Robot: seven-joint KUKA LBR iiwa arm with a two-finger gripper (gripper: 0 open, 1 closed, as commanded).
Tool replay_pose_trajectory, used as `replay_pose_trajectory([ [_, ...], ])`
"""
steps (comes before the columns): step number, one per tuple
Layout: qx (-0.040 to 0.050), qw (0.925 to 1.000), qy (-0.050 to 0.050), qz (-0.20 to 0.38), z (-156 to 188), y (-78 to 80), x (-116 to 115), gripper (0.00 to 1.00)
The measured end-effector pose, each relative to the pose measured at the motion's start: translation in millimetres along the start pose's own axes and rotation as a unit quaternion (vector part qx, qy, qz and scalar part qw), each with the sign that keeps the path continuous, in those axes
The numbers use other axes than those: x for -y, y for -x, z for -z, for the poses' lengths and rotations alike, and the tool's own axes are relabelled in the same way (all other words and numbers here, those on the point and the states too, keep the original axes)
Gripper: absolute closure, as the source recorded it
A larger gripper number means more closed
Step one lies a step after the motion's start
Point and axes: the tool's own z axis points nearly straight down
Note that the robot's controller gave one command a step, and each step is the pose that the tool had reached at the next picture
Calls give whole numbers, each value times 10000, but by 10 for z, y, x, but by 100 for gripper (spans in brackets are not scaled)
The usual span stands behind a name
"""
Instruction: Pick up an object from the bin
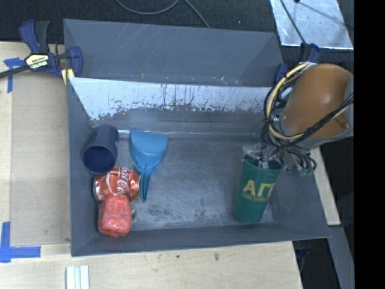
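— Where is the gripper (pixel 263 159)?

— At the right end of the grey bin (pixel 198 206), right at the mouth of a green cup (pixel 255 194) with yellow Greek letters on its side. The arm's orange cover (pixel 316 101) and its looped cables (pixel 283 131) sit just above it.

— Is it clamped on the cup or released?

— I cannot tell. The wrist and cables hide the place where it meets the rim. It is at the rim, and no more than that is clear.

— How does the cup stand?

— Mouth up toward the gripper, base toward the front wall, on the right part of the bin's floor.

— And the other things?

— All at the left end, well apart from the green cup. A dark blue cup (pixel 99 149) lies on its side. Just beside it on the right lies a light blue funnel (pixel 147 151), spout pointing toward the front. The spout's end lies against a crushed red soda can (pixel 117 185). Touching the can on its front side is a red lumpy thing (pixel 114 217), whose kind I cannot make out.
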Motion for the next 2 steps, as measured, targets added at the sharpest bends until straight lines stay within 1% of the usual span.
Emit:
replay_pose_trajectory([
  [1, 124, 9998, -59, 143, 167, -16, -39, 100],
  [2, 58, 9991, -21, 422, 1643, -55, -200, 100],
])
